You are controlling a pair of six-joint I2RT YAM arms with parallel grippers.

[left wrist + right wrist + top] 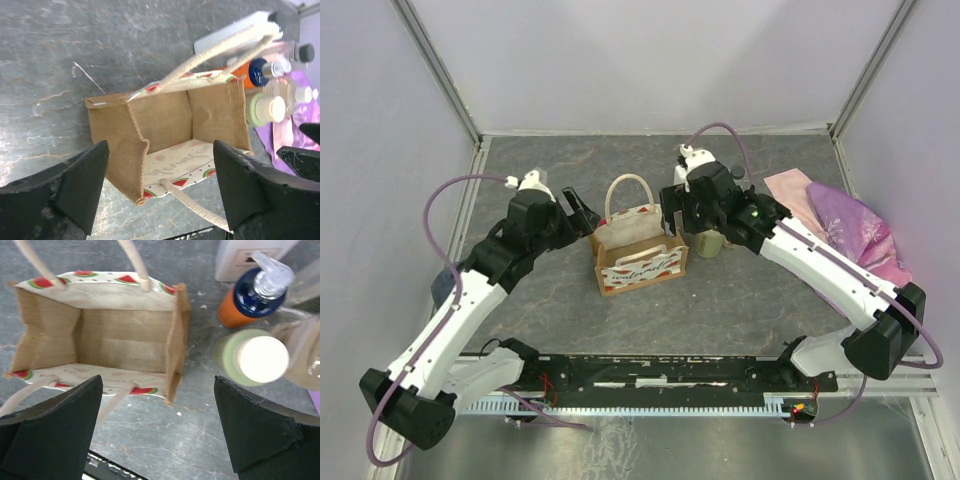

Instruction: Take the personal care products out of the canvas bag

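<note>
Grey, mottled tabletop (740,300) fills the floor of a white-walled enclosure, and the canvas bag (640,262) stands upright at its centre with the loop handles raised and the mouth gaping, a pose that leaves the inside open to a reach from above. Both wrist views look straight into that mouth and show only bare burlap walls and the printed lining, so the bag appears to be empty. The personal care products (710,243) are gathered on the table just beside the bag, toward the right of the overhead frame. In the right wrist view an orange bottle (245,302) with a dark blue collar and clear pump sits at upper right, a pale green jar (255,359) with a cream lid is just below it, and a white container (245,260) is at the top edge. Grouping them there keeps them clear of the bag and short of the pink-purple cloth (855,225) farther right. The left gripper (161,155) hangs over the bag with its jaws spread wide and nothing between them. The right gripper (157,387) is likewise fully apart and empty, straddling the gap between bag and jar. Judging from this, the unloading looks essentially finished.
</note>
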